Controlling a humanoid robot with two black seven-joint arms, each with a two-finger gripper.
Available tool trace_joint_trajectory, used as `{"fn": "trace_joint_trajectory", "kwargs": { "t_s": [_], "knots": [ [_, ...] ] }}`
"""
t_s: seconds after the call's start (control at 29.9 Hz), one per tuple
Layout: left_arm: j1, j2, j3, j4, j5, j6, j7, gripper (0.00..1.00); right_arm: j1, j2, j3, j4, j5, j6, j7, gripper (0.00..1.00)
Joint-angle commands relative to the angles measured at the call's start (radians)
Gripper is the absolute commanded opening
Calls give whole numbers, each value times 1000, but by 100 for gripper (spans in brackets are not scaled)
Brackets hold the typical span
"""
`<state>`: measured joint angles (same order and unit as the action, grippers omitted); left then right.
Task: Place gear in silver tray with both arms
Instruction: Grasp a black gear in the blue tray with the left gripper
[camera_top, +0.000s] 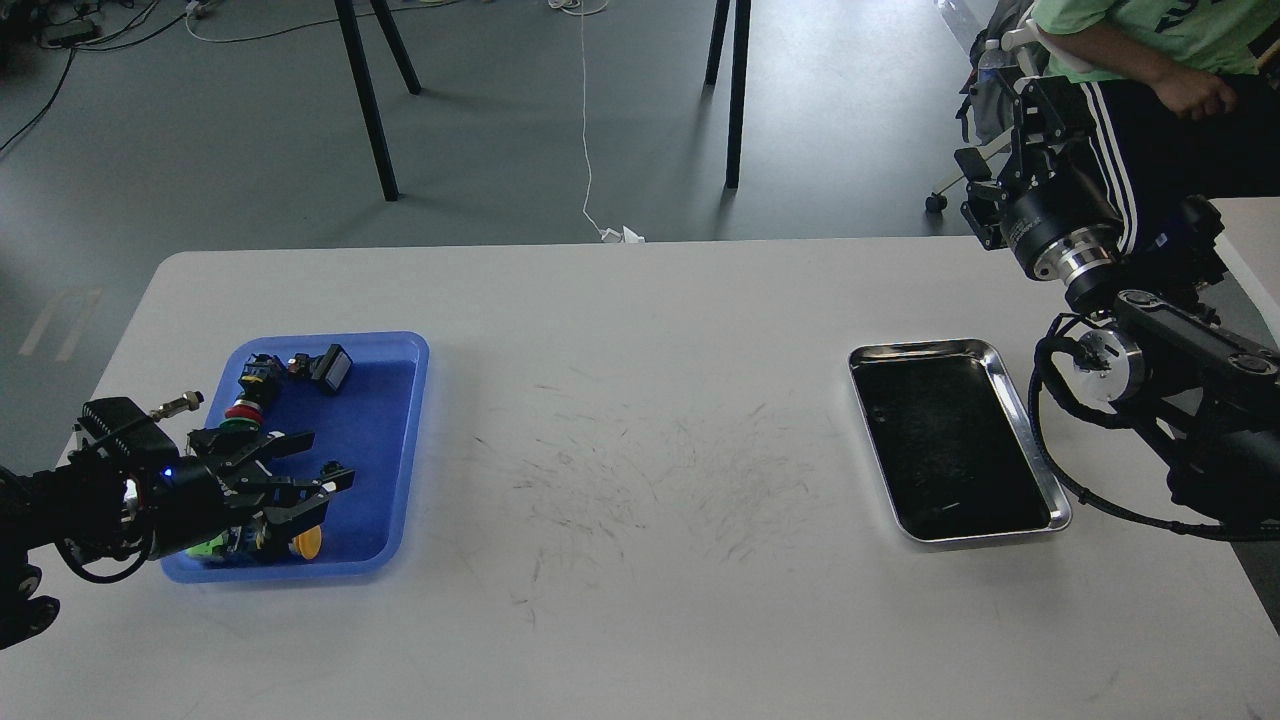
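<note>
Silver tray (1040, 440) sits on right side of white table (640, 620), long axis running away from camera, dark scuffed bottom bare. Blue tray (405, 480) on left side, well apart, holds small parts: red-green button stack (243, 410), black block (332, 367), yellow disc (307, 545). Left gripper (325, 465) over blue tray, fingers spread, nothing visibly between them. Right gripper (1025, 100) raised beyond table's far right corner, dark and cluttered; cannot tell if released or clenched. Seated person (1170, 60) in green shirt behind it.
</note>
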<state>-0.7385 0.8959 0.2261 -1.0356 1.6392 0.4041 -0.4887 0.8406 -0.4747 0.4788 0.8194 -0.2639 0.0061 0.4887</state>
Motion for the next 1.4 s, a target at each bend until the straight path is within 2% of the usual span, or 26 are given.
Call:
{"fn": "trace_joint_trajectory", "kwargs": {
  "t_s": [0.0,0.07,0.13,0.8,1.37],
  "knots": [
    [1,-2,-1,6,1,1,0,64,-6,1,0,3,0,0,0,94],
    [1,-8,1,14,1,1,0,59,-6,1,0,3,0,0,0,94],
    [4,-15,1,17,2,-1,0,49,-8,1,0,3,0,0,0,94],
    [27,-60,9,109,1,-4,0,52,-8,1,-5,6,-1,2,0,94],
    [25,-81,7,114,-6,-1,0,46,-8,1,-6,6,-2,3,0,94]
  ]
}}
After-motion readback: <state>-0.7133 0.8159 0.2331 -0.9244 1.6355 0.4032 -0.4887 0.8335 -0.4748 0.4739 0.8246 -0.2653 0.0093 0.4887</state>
